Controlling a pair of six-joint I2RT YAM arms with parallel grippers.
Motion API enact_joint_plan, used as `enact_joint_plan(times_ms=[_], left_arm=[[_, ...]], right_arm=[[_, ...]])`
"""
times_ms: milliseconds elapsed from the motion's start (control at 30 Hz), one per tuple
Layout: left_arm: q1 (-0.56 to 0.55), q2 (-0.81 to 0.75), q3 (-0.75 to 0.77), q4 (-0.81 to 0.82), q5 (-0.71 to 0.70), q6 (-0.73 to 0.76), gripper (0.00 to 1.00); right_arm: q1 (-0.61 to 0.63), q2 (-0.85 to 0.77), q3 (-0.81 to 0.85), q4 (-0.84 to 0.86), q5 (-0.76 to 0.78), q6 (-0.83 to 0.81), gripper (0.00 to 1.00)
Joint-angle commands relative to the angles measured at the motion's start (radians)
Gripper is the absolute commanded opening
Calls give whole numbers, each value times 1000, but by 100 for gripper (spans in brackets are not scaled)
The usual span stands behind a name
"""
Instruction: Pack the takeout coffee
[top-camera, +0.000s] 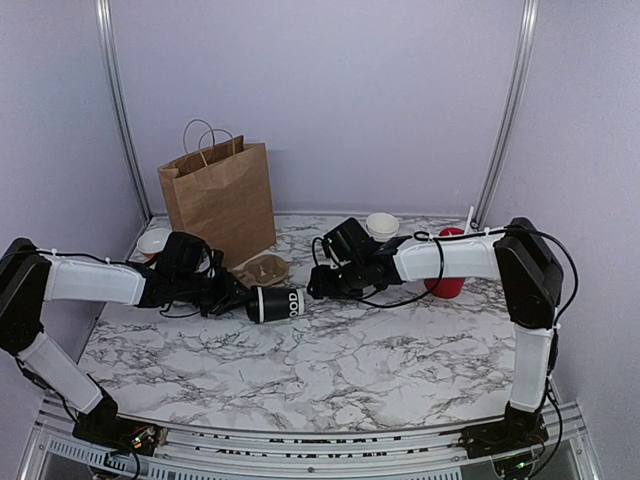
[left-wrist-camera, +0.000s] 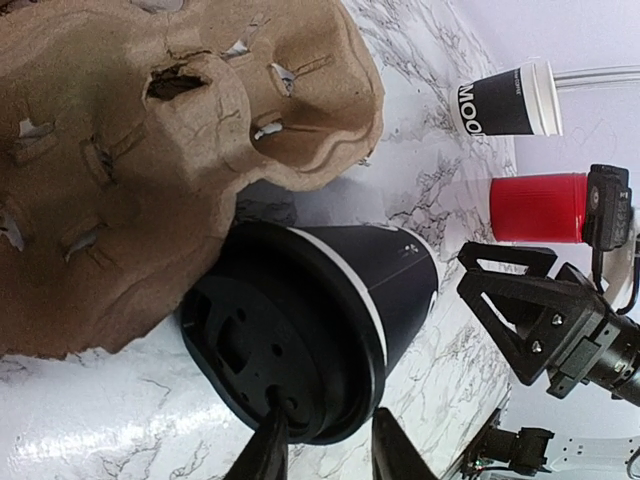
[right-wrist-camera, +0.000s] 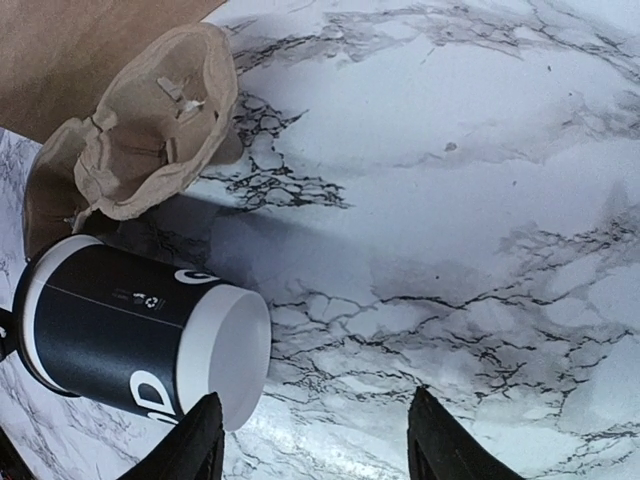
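The likeliest trouble was the lid (left-wrist-camera: 270, 350). The cup (top-camera: 278, 303) lay on its side, and my left gripper (left-wrist-camera: 330, 450) had it only by the lid's edge. Any tug on the body could have popped the lid off, dropped the cup onto the table (right-wrist-camera: 480, 200) and spilled whatever was inside. My right gripper (right-wrist-camera: 315, 440) could have caused exactly that. One finger was just beside the white base. If I had pushed in off line, I would have knocked the cup instead of straddling it. Closing on the tapered end might also have squeezed it out of the fingers.

My left fingers stood narrow, with the lid's rim pinched between them as far as I could judge. My right fingers were spread wide and held nothing. I could not tell if the nearer one touched the base.

The cup lay on the table between my two grippers. It was just in front of the cardboard carrier (left-wrist-camera: 150, 150) and not in it, with the paper bag (top-camera: 220, 195) behind.
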Motion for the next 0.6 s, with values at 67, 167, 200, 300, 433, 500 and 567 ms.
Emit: enact_joint_plan(times_ms=[67, 167, 200, 300, 433, 500, 567], left_arm=[[-5, 29, 48, -19, -43, 15, 29], [-8, 28, 52, -45, -52, 15, 29], [-8, 27, 54, -51, -54, 16, 29], [-8, 30, 56, -60, -60, 17, 29], [-10, 38, 60, -63, -62, 14, 29], [-11, 43, 64, -64, -63, 15, 29], [-13, 48, 70, -68, -64, 15, 29]], right_arm=[[-17, 8, 13, 74, -32, 9, 60], [-17, 0, 0, 81, -19, 12, 60], [-17, -7, -9, 85, -15, 12, 60], [-18, -25, -21, 93, -6, 6, 60], [-14, -11, -2, 87, -34, -20, 61], [-5, 5, 13, 76, -34, -32, 62], [3, 18, 20, 72, -37, -34, 62]])
